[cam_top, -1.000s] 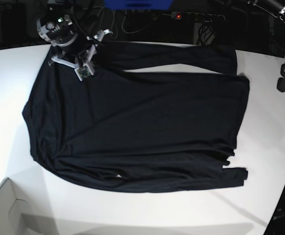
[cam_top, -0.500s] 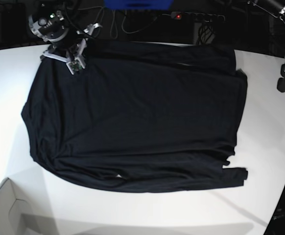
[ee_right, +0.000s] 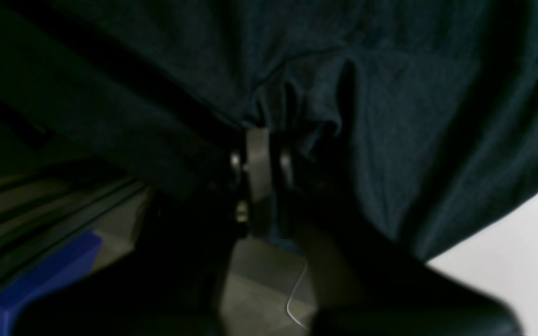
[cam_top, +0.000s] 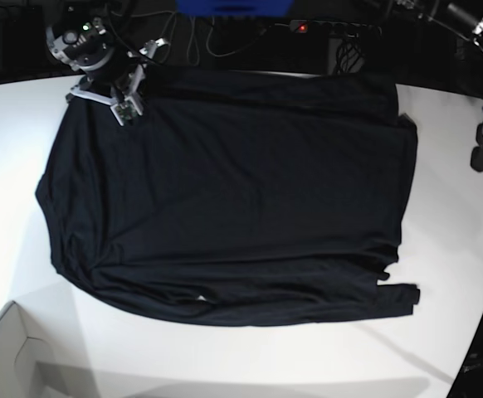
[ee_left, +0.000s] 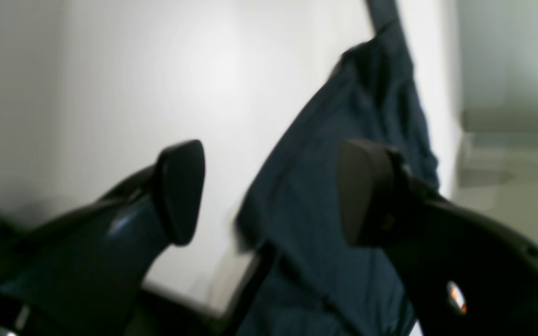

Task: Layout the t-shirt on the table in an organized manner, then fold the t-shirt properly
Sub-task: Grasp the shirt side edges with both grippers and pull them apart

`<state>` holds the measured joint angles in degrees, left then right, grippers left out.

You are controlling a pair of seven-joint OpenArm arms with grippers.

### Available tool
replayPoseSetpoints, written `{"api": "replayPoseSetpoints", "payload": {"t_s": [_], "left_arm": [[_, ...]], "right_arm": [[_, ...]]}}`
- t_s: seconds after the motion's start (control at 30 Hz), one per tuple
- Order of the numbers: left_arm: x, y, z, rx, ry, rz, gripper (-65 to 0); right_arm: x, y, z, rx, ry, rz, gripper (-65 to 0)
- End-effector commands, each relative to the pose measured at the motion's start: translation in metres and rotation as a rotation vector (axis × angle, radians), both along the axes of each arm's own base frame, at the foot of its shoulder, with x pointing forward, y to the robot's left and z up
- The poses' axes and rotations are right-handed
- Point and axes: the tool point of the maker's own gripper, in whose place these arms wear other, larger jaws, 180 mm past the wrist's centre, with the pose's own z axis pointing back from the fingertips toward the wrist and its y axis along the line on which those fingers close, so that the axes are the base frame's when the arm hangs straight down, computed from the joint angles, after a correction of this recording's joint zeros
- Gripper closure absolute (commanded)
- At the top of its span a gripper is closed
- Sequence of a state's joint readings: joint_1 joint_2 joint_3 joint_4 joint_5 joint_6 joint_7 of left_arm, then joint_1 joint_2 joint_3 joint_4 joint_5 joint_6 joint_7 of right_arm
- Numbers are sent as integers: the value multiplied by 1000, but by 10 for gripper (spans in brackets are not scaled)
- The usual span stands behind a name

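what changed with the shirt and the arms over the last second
The right gripper, shut on the t-shirt, pulled its corner up and left toward the table's far edge. That closed the white gap under the upper sleeve, so the cloth now lies as one dark sheet. The left gripper stayed open off the shirt's right side, and the lower hem and lower sleeve did not move.

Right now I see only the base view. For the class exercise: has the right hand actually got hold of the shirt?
Observer: Yes. In the right wrist view, the right hand is shut on a bunched pinch of the shirt.
Operator: And the left hand?
Observer: The left wrist view shows the left hand open, holding nothing.
Operator: What does it face?
Observer: An edge of the shirt, with bare table beside it.
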<state>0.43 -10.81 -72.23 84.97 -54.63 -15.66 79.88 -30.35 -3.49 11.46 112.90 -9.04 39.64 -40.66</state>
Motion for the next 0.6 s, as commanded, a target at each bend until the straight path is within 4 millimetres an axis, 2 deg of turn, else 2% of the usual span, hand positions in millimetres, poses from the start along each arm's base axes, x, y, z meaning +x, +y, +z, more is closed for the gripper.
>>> {"api": "replayPoseSetpoints", "payload": {"t_s": [0.0, 0.13, 0.23, 0.37, 0.47, 0.57], "left_arm": [[9, -1, 13, 8, -48, -10, -431], [39, -29, 15, 1, -60, -112, -432], [64, -56, 21, -10, -85, -197, -432], [87, -89, 21, -24, -92, -279, -432], [112, -110, 15, 39, -71, -314, -432], [135, -139, 14, 99, -86, -341, -433]], "right_arm": [[4, 2, 7, 9, -31, 7, -122], [6, 2, 9, 9, -38, 7, -194], [11, -5, 13, -5, -56, -10, -196], [19, -12, 22, -12, -90, -42, -196], [22, -22, 23, -25, -97, -70, -197], [27, -26, 26, -31, -111, -82, -197]]}}
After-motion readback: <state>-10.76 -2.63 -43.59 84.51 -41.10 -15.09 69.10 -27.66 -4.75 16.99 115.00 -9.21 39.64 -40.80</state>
